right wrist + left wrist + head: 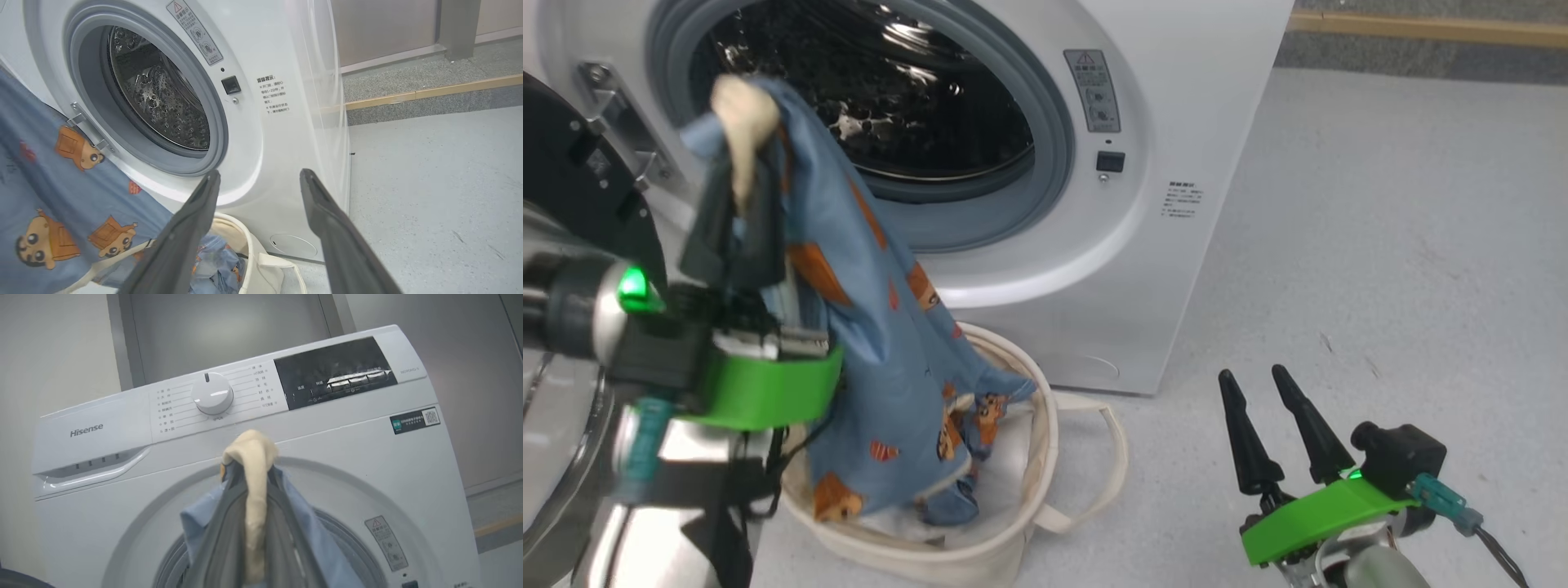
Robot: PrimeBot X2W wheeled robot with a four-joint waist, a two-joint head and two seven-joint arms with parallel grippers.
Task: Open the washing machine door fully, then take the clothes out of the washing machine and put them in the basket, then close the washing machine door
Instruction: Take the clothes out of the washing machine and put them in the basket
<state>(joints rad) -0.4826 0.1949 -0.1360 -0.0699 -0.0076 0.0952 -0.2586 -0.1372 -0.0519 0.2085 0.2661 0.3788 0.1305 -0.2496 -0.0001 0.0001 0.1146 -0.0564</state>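
Note:
The white washing machine (1176, 122) stands with its drum mouth uncovered. Its washing machine door (613, 220), black-rimmed, is swung out to the left. My left gripper (739, 175) is shut on the beige patch of the clothes (882, 327), a light blue garment with orange cartoon prints. It hangs in front of the drum, its lower end resting inside the cream basket (1045, 425) below the opening. In the left wrist view the left gripper (250, 465) pinches the beige fold of the clothes (310, 531) before the washing machine (367, 457). My right gripper (1258, 384) (259, 177) stands open over the floor, right of the basket (253, 253).
Grey floor (1380, 245) stretches to the right of the machine. A yellow strip (429, 92) runs along a low step behind it. The basket's loop handle (1107, 457) lies on the floor on its right side. The drum (163, 106) looks bare inside.

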